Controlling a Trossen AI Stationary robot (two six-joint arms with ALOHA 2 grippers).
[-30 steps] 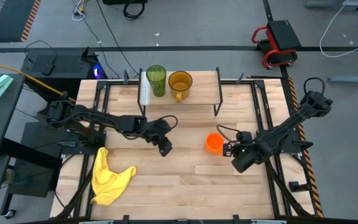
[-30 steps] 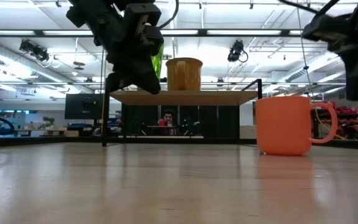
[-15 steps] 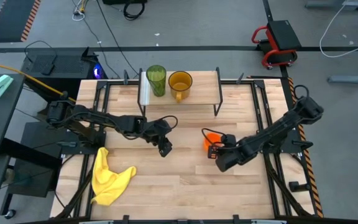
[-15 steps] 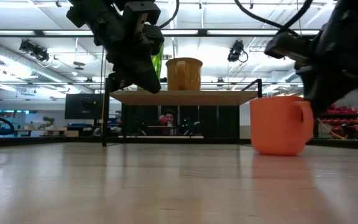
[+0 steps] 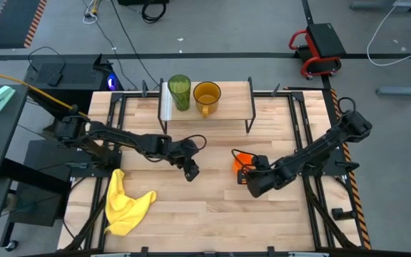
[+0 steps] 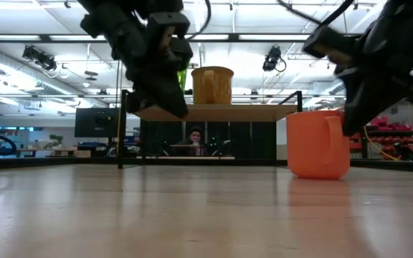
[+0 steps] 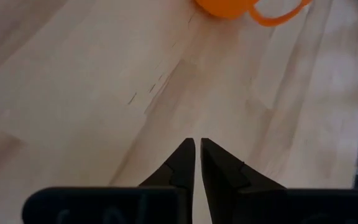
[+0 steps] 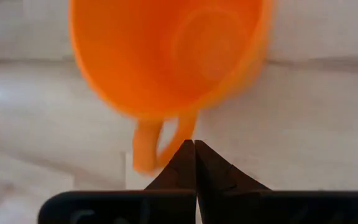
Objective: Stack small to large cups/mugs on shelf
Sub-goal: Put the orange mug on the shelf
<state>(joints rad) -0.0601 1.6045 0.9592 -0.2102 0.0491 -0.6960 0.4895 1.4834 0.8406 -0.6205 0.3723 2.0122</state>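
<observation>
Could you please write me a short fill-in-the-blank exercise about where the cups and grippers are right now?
1. The green tumbler and the amber mug stand on the ____.
2. The orange mug stands on the ____.
3. The right gripper, fingers shut, points at the orange mug's ____.
4. The yellow cloth lies nearest the ____ arm.

Missing words: shelf; table; handle; left

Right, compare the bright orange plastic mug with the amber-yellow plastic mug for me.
The bright orange plastic mug stands on the slatted wooden tabletop; the amber-yellow plastic mug stands up on the small wooden shelf. The orange one has the shut right gripper at its handle; the amber one has no gripper near it and sits beside the translucent green tumbler. Both are upright, empty as far as the views show, and have a handle.
</observation>
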